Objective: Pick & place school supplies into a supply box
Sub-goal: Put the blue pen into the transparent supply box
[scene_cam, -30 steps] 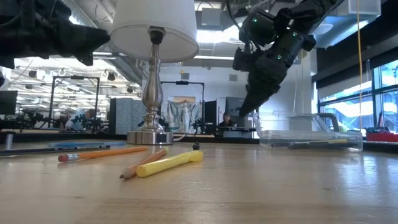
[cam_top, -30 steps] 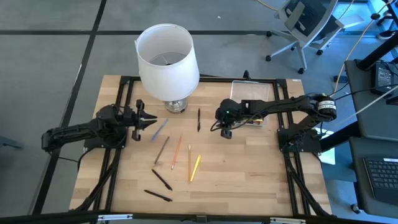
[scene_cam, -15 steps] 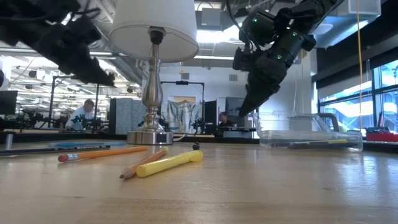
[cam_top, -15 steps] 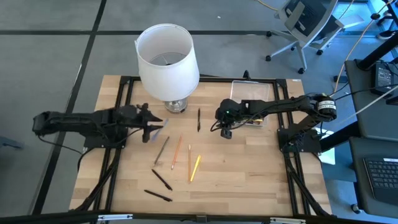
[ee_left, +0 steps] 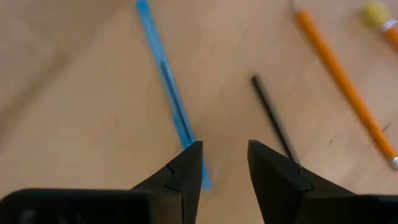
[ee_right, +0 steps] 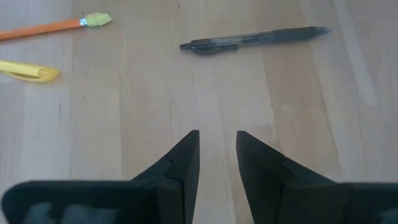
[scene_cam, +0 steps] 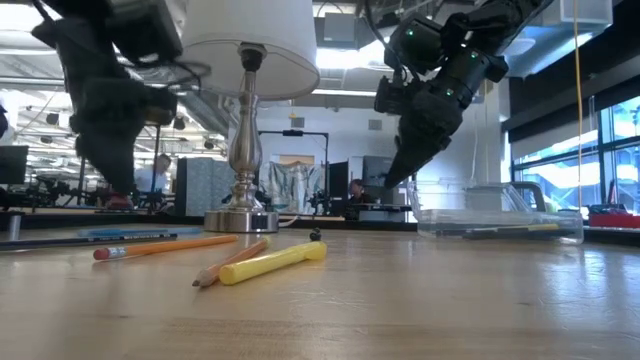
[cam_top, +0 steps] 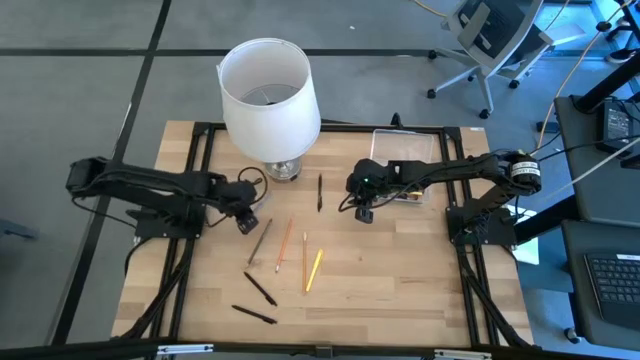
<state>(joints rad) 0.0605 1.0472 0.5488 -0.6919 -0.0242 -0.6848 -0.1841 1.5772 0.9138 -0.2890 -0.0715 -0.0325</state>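
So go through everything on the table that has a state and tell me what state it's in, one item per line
left gripper: open, empty, low over the blue pen
right gripper: open, empty, above bare table
blue pen: lying flat, not gripped
black pen: lying flat, loose
orange pencil: lying flat, loose
yellow highlighter: lying flat, capped
supply box: open-topped, a few supplies already inside
lamp: upright

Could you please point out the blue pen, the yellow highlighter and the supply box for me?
blue pen (ee_left: 166,78): left wrist view, middle of its barrel.
yellow highlighter (scene_cam: 272,263): low view, middle of its body.
supply box (cam_top: 402,143): high view, clear floor near the far rim.
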